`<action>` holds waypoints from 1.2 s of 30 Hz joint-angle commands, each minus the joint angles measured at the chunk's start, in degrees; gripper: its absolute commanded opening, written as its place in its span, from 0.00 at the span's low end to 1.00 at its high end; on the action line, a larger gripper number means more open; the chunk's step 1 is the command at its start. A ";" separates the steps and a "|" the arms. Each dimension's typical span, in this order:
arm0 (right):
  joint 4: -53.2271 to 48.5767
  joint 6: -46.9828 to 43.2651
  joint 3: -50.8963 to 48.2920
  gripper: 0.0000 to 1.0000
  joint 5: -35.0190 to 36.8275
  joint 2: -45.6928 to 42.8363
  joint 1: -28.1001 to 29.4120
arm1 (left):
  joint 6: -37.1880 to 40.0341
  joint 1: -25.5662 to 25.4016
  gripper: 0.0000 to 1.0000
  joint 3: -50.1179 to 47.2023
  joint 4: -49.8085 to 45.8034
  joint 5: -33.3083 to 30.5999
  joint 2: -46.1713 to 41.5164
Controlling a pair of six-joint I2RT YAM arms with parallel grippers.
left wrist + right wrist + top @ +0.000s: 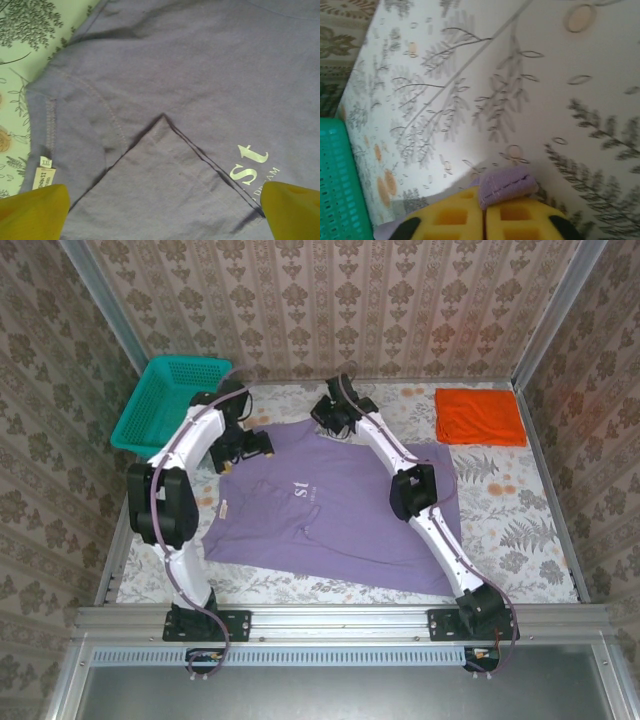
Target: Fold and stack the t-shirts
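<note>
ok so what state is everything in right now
purple t-shirt, spread out, one flap folded over
orange t-shirt, folded, far right corner
basket, looks empty
left pincer, open over the purple t-shirt
right pincer, shut on the purple t-shirt's edge

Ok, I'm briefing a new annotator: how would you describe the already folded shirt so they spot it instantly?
Start at the leaf-patterned table and go to its far right corner. The orange t-shirt lies there as a neat rectangle. It is bright orange and folded small, unlike the lavender t-shirt spread open mid-table.
</note>
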 commanded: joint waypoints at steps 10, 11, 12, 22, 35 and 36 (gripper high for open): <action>-10.96 -33.05 12.23 0.00 -10.37 -6.87 6.20 | -2.01 2.58 1.00 -1.59 -1.65 -2.50 -5.95; -13.00 -35.71 12.26 0.00 -11.13 -7.59 6.74 | -2.47 2.65 1.00 -1.43 -1.65 -2.83 -6.39; -14.95 -37.58 12.23 0.00 -11.55 -8.13 7.21 | -2.74 2.66 1.00 -1.46 -1.67 -3.30 -6.85; -29.43 -48.51 11.30 0.01 -15.66 -10.49 12.45 | -7.13 5.53 1.00 -5.72 -0.51 -3.52 -10.34; -32.98 -52.10 1.85 0.05 -13.59 -14.40 17.74 | -8.53 8.50 1.00 -9.84 2.08 1.39 -12.89; -33.21 -52.25 0.85 0.05 -13.37 -14.82 18.13 | -8.58 8.56 1.00 -10.01 2.32 1.57 -12.98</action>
